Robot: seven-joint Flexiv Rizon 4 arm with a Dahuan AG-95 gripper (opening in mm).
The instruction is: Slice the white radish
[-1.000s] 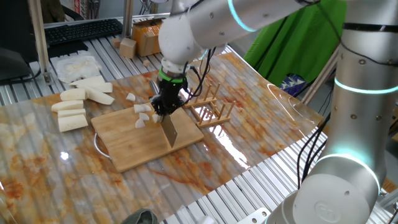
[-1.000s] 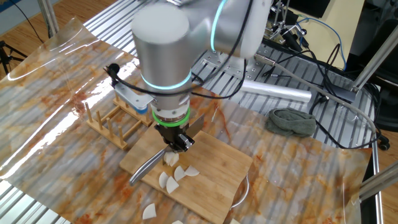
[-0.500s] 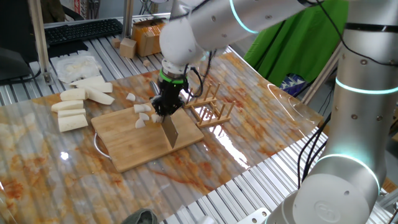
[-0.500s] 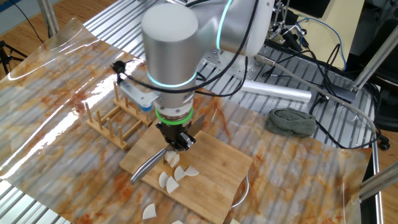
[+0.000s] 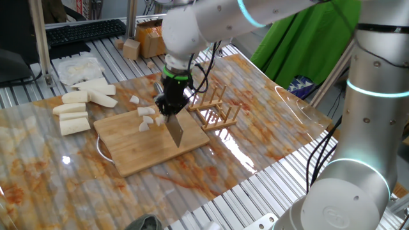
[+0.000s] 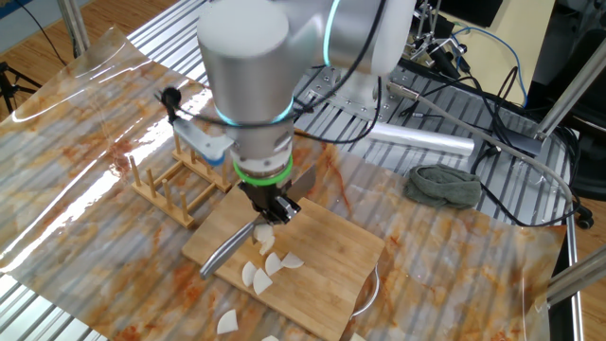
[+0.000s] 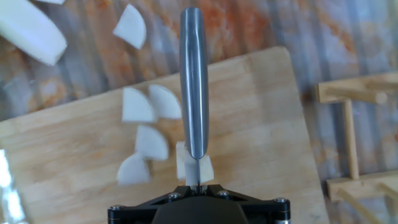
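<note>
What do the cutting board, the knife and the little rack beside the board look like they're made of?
Cutting board: looks like bamboo or light wood, matte, with visible strip grain. Knife: seemingly steel, smooth grey with a soft sheen. Rack: pale unfinished wood, judging by its plain dowels.

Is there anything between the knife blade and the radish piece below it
Nothing visible. In the hand view the knife held by the gripper hangs right over the already cut radish piece on the board, with only air between. The other cut pieces lie off to one side.
</note>
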